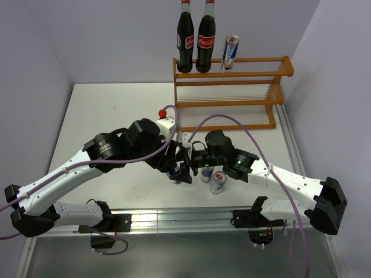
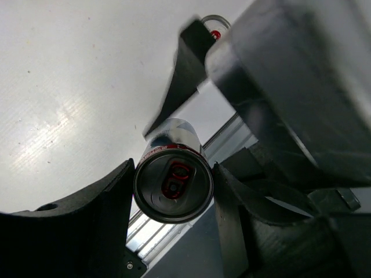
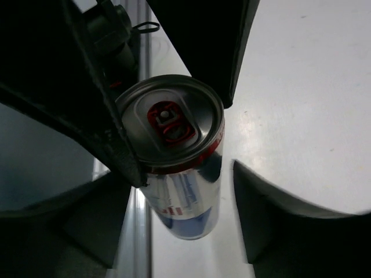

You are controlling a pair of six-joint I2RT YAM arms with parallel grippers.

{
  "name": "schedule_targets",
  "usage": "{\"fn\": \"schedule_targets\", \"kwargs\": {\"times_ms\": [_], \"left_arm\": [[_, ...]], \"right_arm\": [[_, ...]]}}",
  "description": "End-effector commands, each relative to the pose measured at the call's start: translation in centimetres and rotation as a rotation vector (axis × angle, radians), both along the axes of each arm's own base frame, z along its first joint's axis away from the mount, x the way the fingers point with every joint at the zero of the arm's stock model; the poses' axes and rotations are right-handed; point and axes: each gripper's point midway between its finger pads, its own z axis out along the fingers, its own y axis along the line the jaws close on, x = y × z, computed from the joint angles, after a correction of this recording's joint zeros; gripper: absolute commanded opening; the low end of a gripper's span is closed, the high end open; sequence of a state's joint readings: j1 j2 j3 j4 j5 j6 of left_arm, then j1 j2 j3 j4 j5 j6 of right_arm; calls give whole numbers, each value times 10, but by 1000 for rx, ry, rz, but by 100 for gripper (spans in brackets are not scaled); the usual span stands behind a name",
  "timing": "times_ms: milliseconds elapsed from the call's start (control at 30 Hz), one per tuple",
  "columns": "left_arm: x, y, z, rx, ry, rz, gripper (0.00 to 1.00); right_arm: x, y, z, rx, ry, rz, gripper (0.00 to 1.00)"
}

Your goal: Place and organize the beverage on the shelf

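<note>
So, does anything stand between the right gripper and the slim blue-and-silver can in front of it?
Nothing visible does: the slim blue-and-silver can sits between the right gripper's fingers. The left gripper crowds close beside it.

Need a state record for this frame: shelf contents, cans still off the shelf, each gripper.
shelf: top tier holds two cola bottles and the shelved can
off shelf: two cans on the table near the grippers, a third held in the air by the left gripper
left gripper: shut on gripped can
right gripper: open, fingers either side of upright can, gap showing at one finger
</note>
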State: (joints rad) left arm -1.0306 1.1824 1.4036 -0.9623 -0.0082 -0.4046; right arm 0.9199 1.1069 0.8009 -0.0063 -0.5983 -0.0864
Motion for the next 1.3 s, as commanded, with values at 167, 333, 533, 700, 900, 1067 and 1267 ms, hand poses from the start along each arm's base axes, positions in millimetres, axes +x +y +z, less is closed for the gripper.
{"fn": "schedule_targets", "kwargs": {"times_ms": [167,333,533,700,900,1067,1267], "left_arm": [[18,-11,48,-137,-108,35,0],[35,1,64,-161,-148,126,20],[65,18,74,-152,-228,289,70],[78,27,94,-208,-294,374,90],[105,66,108,-213,-403,632,100],[133,108,90,-178,-428,814,100],[159,141,47,-120,-402,896,100]], "right_arm": [[0,17,32,95,-97,63,33],[-9,17,52,185,-117,92,15],[-5,19,68,242,-115,60,0],[7,22,68,249,-103,-6,0],[33,16,84,317,-76,-192,0],[80,-9,102,382,-88,-491,0],[128,-54,123,407,-143,-762,0]]}}
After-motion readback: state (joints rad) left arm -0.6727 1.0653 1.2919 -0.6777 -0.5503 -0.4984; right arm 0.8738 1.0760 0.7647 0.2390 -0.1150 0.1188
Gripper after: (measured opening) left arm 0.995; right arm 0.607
